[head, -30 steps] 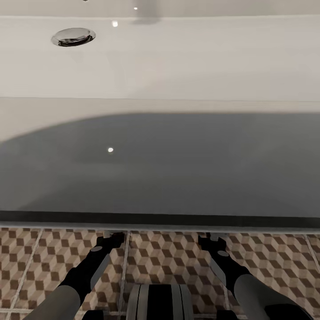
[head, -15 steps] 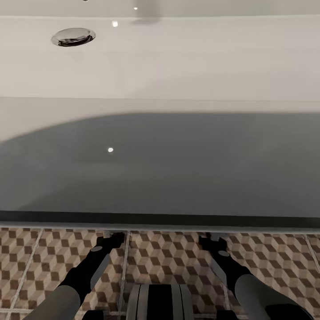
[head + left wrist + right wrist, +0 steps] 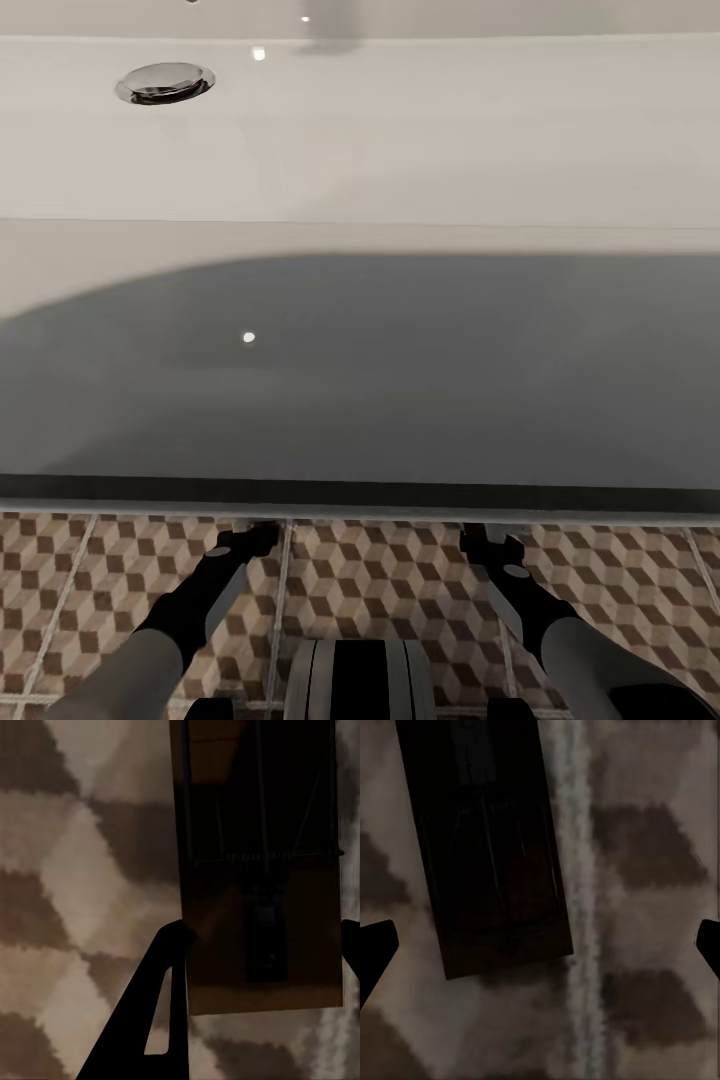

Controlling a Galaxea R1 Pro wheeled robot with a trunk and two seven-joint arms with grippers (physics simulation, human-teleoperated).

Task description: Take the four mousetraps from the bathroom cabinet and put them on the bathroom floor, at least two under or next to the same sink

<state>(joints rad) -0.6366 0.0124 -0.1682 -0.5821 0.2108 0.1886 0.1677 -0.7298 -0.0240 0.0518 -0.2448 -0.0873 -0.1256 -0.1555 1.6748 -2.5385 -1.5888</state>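
In the left wrist view a mousetrap [image 3: 259, 870], dark brown with tan wood, sits between my left gripper's [image 3: 264, 934] fingers, which press on its two long edges just above the cube-patterned bathroom floor [image 3: 82, 870]. A second mousetrap [image 3: 484, 847] lies flat on the floor [image 3: 645, 907] beside a pale grout line, with my right gripper [image 3: 540, 945] open wide around it and touching nothing. In the head view both grippers, the left gripper [image 3: 245, 540] and the right gripper [image 3: 482, 540], reach under the front edge of the white bathroom sink [image 3: 360, 150]. The cabinet is out of view.
The basin's chrome drain [image 3: 165, 82] is at the far left. The sink unit's dark front edge [image 3: 360, 493] overhangs both grippers. Patterned tiles [image 3: 360, 580] run along the near side, with my base [image 3: 360, 680] between the arms.
My right arm has shifted slightly to the right under the sink edge. The left forearm has dropped a little. The sink and the view have not moved.
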